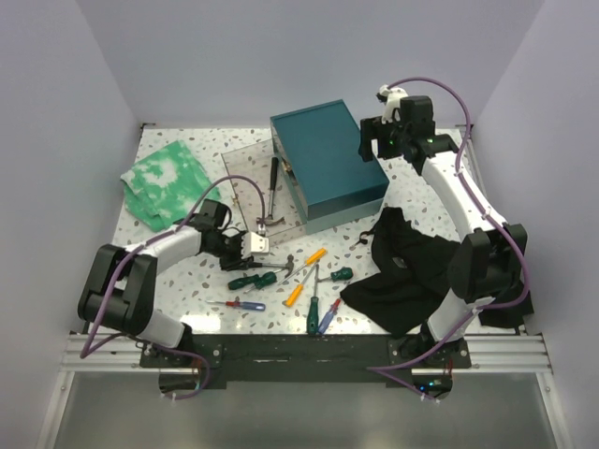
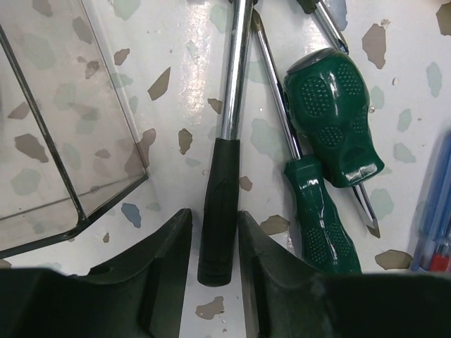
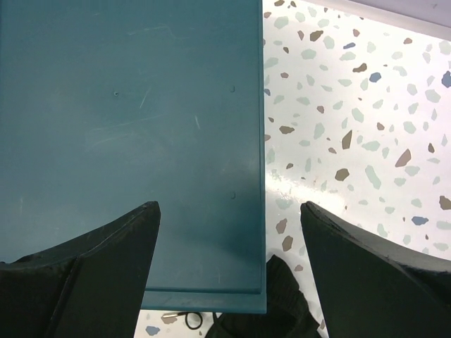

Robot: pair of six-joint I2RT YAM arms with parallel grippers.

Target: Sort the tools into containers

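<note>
My left gripper point(image 1: 241, 254) is low over the table; in the left wrist view point(image 2: 215, 213) its jaws stand on either side of a hammer's black handle point(image 2: 217, 211), with a thin gap on the left side. The hammer point(image 1: 279, 267) lies flat on the table. Two green-handled screwdrivers point(image 2: 331, 134) lie just right of it. The clear box point(image 1: 245, 187) holds one hammer point(image 1: 271, 192); its corner shows in the left wrist view point(image 2: 49, 141). Orange point(image 1: 314, 256), green point(image 1: 312, 314) and red-and-blue point(image 1: 245, 303) screwdrivers lie in front. My right gripper point(image 1: 374, 138) is open and empty above the teal box point(image 1: 328, 159).
A black cloth point(image 1: 412, 271) lies at the right, touching the teal box's front corner point(image 3: 271, 310). A green-white cloth point(image 1: 168, 178) lies at the back left. In the right wrist view my gripper point(image 3: 229, 204) straddles the teal box's right edge point(image 3: 141, 105).
</note>
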